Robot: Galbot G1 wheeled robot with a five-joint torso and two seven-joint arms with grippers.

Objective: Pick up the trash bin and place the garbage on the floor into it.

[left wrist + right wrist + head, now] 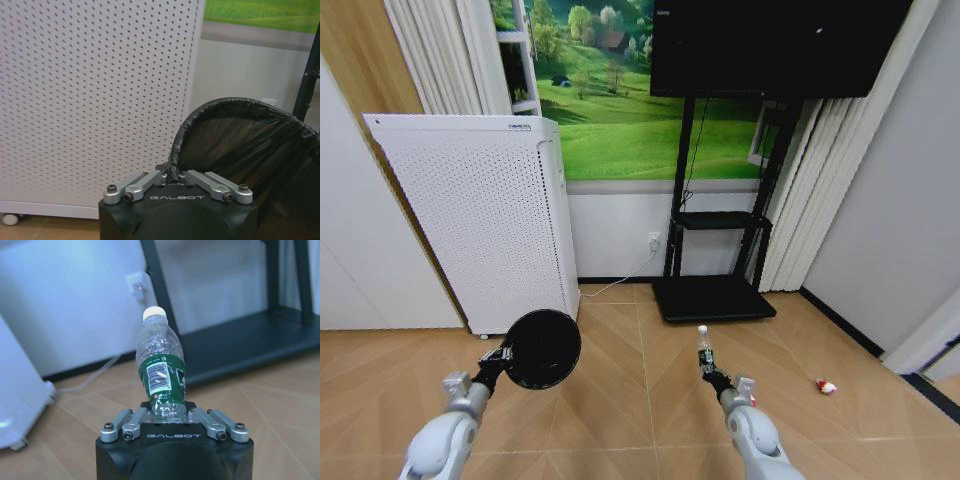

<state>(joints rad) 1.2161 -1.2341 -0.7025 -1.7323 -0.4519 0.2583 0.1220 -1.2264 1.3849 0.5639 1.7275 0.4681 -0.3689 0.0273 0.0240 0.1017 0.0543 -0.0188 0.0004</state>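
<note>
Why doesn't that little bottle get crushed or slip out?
The bottle looks empty and thin-walled, so probably light and squashy. The right end effector pinches its lower body, likely gently. Its smooth plastic could slip, and it leans slightly in the grip.

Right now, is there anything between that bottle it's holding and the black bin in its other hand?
Nothing visible. The right gripper holds the bottle upright, and the left gripper grips the trash bin by its rim. Between them lies open air above bare wooden floor.
</note>
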